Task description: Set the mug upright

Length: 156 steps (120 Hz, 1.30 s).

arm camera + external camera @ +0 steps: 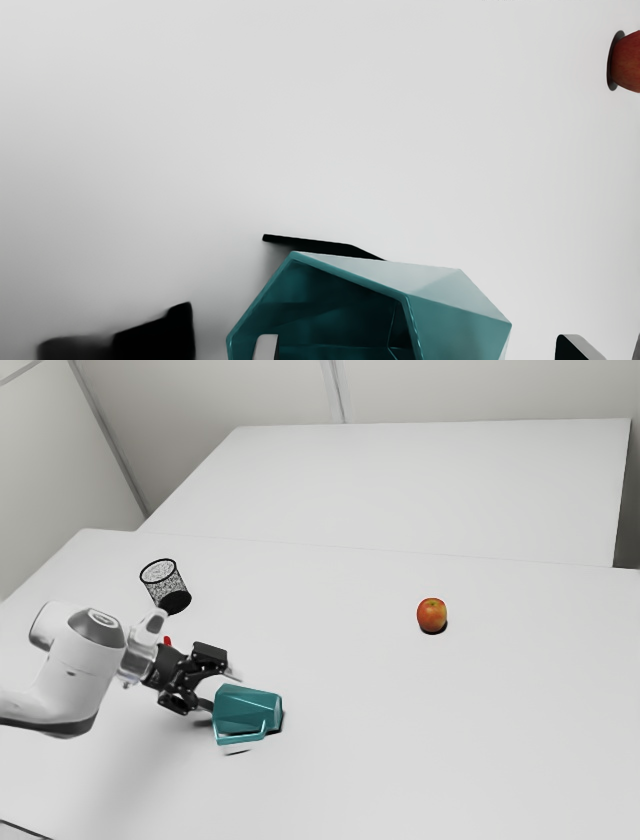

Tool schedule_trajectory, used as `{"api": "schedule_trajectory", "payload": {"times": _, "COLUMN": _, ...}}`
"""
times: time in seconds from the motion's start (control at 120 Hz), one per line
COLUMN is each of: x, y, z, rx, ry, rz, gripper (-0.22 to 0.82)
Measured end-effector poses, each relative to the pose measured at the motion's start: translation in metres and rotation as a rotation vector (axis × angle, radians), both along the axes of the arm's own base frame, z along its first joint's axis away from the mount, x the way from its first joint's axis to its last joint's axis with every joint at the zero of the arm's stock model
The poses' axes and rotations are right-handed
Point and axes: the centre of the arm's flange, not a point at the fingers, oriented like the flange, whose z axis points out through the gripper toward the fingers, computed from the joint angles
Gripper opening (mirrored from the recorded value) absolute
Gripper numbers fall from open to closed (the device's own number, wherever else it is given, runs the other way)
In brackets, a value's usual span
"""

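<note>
Jaws [225, 693] spread wide by the rim of the toppled mug [246, 711], well apart from the apple [432, 612].

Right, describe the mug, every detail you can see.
The mug is teal and faceted, glossy like glazed ceramic, with an angular rim and a darker inside. It lies on its side on the white table, mouth toward the open gripper, base toward the exterior view's right, handle toward that view's bottom edge. One fingertip overlaps the mouth in the wrist view, contact unclear; the other stands clear of the mug.
</note>
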Motion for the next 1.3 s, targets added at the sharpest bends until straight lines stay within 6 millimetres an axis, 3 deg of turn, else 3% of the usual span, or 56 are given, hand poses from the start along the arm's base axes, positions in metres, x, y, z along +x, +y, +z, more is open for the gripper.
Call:
{"api": "schedule_trajectory", "payload": {"times": 0.508, "x": -0.004, "y": -0.011, "z": -0.008, "rx": -0.11, "ry": -0.112, "rz": -0.035, "gripper": 0.57}}
{"api": "schedule_trajectory", "payload": {"times": 0.642, "x": -0.007, "y": -0.014, "z": -0.012, "rx": -0.131, "ry": -0.122, "rz": -0.057, "gripper": 0.46}}
{"api": "schedule_trajectory", "payload": {"times": 1.017, "x": -0.008, "y": -0.018, "z": -0.013, "rx": -0.129, "ry": -0.166, "rz": -0.11, "gripper": 0.03}}
{"api": "schedule_trajectory", "payload": {"times": 1.3, "x": -0.003, "y": -0.018, "z": 0.0, "rx": -0.111, "ry": -0.226, "rz": -0.141, "gripper": -0.12}}
